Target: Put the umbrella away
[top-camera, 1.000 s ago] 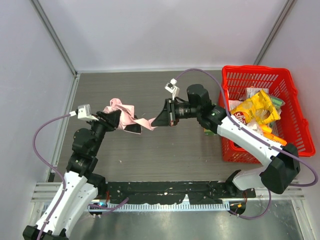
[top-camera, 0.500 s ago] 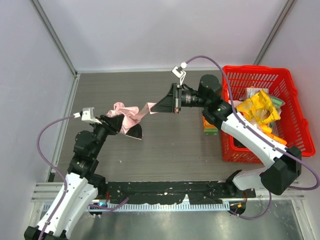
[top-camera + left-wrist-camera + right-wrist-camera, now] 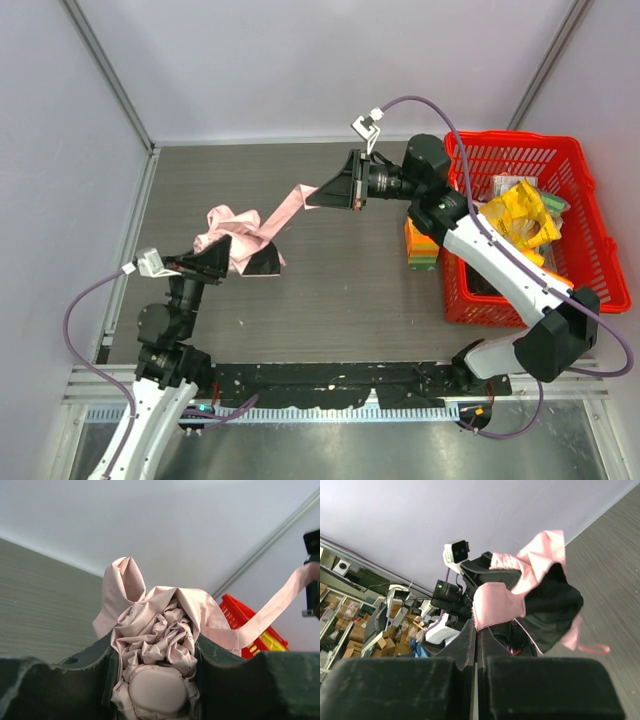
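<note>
The pale pink umbrella [image 3: 235, 235] is bunched up at the left of the table. My left gripper [image 3: 222, 260] is shut on its crumpled fabric and rounded end [image 3: 155, 680]. Its narrow pink strap [image 3: 285, 207] stretches up and right to my right gripper [image 3: 312, 197], which is shut on the strap's end [image 3: 497, 605] and holds it raised. A dark part of the umbrella [image 3: 265, 262] hangs under the fabric. In the right wrist view the pink fabric [image 3: 540, 560] and the dark part [image 3: 555, 605] hang beyond my shut fingers.
A red basket [image 3: 590, 240] stands at the right, holding a yellow snack bag [image 3: 515, 222] and other packets. A green and orange box [image 3: 420, 248] lies against the basket's left side. Grey walls close the table at the back and sides.
My right gripper has moved up and back with the strap, pulling it taut. My left gripper has drawn toward the near left with the umbrella body.
</note>
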Motion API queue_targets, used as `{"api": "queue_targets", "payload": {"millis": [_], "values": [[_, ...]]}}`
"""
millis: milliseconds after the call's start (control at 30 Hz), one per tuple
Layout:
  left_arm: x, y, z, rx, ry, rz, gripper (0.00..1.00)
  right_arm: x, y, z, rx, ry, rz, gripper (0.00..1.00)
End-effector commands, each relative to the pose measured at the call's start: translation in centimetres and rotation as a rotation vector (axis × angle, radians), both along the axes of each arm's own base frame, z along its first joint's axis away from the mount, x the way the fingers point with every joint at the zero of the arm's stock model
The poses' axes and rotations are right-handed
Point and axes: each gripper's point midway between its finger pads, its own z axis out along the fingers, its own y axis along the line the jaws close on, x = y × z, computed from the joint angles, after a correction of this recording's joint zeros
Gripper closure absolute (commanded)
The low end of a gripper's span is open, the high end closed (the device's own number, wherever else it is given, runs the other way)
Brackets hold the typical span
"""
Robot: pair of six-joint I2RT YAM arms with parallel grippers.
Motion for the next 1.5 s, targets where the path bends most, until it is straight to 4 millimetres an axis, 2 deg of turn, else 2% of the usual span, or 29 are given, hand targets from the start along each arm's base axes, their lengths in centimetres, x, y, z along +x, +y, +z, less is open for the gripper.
{"api": "queue_targets", "payload": {"millis": [0,33,67,133,200,233,267,300,333,367,433,467,500,533,567,600,667,700,733,767,833,1000,1100,1200,1300,1467], "values": [[-1.2,3.4,5.0,-0.094,-0.164,0.157,1.0,-0.7,-1.4,0.6,-0.003,-0.039,-0.07,0.99],[-1.3,3.8,5.4,-0.089,-0.178,0.176,1.0,-0.7,-1.8,-0.1,-0.02,-0.039,-0.093,0.99],[-1.2,3.9,5.6,-0.081,-0.181,0.186,1.0,0.0,-2.0,-1.6,-0.063,0.004,-0.147,0.99],[-1.2,3.5,6.1,-0.049,-0.188,0.172,1.0,0.1,-2.6,-4.0,-0.134,0.047,-0.193,0.96],[-1.1,2.6,6.5,-0.006,-0.191,0.132,1.0,-0.1,-3.1,-5.7,-0.191,0.055,-0.202,0.86],[-0.8,2.0,6.4,0.017,-0.182,0.106,1.0,0.4,-3.5,-6.8,-0.248,0.017,-0.229,0.75],[-0.8,1.6,6.3,0.044,-0.18,0.09,1.0,0.1,-4.1,-8.1,-0.331,0.005,-0.218,0.71],[-0.6,1.2,6.1,0.071,-0.174,0.076,1.0,0.6,-4.6,-8.9,-0.387,-0.026,-0.235,0.62],[-0.6,0.8,6.0,0.104,-0.172,0.055,1.0,0.3,-5.5,-9.5,-0.484,-0.085,-0.219,0.56],[-0.6,0.3,5.8,0.154,-0.176,0.038,1.0,0.5,-5.9,-9.6,-0.533,-0.128,-0.237,0.46],[-0.6,-0.6,5.5,0.241,-0.162,-0.005,1.0,0.3,-7.5,-10.2,-0.648,-0.195,-0.234,0.35],[-0.5,-0.8,5.2,0.262,-0.15,-0.014,1.0,0.7,-7.6,-9.2,-0.659,-0.255,-0.229,0.33],[-0.5,-0.7,5.3,0.267,-0.143,-0.012,1.0,0.1,-7.7,-9.5,-0.69,-0.259,-0.203,0.31],[-0.4,-0.7,5.2,0.272,-0.135,-0.008,1.0,0.5,-7.5,-8.8,-0.713,-0.317,-0.194,0.3],[-0.5,-0.7,5.4,0.284,-0.138,-0.012,1.0,0.6,-8.0,-9.3,-0.773,-0.329,-0.213,0.3],[-0.5,-0.8,5.4,0.295,-0.142,-0.016,1.0,0.9,-7.8,-8.9,-0.788,-0.371,-0.209,0.29],[-0.5,-0.8,5.7,0.306,-0.145,-0.014,1.0,0.5,-6.7,-8.3,-0.788,-0.404,-0.181,0.28],[-0.6,-0.8,5.9,0.317,-0.151,-0.016,1.0,-0.2,-5.1,-7.8,-0.748,-0.412,-0.122,0.27],[-0.6,-0.9,6.0,0.329,-0.147,-0.021,1.0,-0.4,-4.4,-7.5,-0.727,-0.414,-0.1,0.27],[-0.6,-1.1,6.0,0.338,-0.147,-0.03,1.0,-1.3,-2.4,-7.6,-0.681,-0.432,-0.019,0.27],[-0.8,-1.4,6.4,0.358,-0.164,-0.046,1.0,-2.1,0.1,-8.2,-0.647,-0.445,0.073,0.27],[-1.2,-1.6,7.1,0.365,-0.192,-0.06,1.0,-3.1,4.6,-8.3,-0.502,-0.461,0.183,0.27],[-1.5,-2.0,7.5,0.366,-0.205,-0.081,1.0,-2.9,5.4,-9.7,-0.512,-0.476,0.201,0.29],[-1.7,-2.0,7.7,0.361,-0.214,-0.085,1.0,-3.9,6.1,-10.6,-0.484,-0.461,0.277,0.31],[-1.9,-2.0,7.9,0.35,-0.231,-0.086,1.0,-3.9,6.2,-11.8,-0.491,-0.48,0.277,0.32],[-1.9,-1.8,8.3,0.322,-0.236,-0.073,1.0,-5.3,6.5,-12.6,-0.446,-0.43,0.347,0.48]]}}
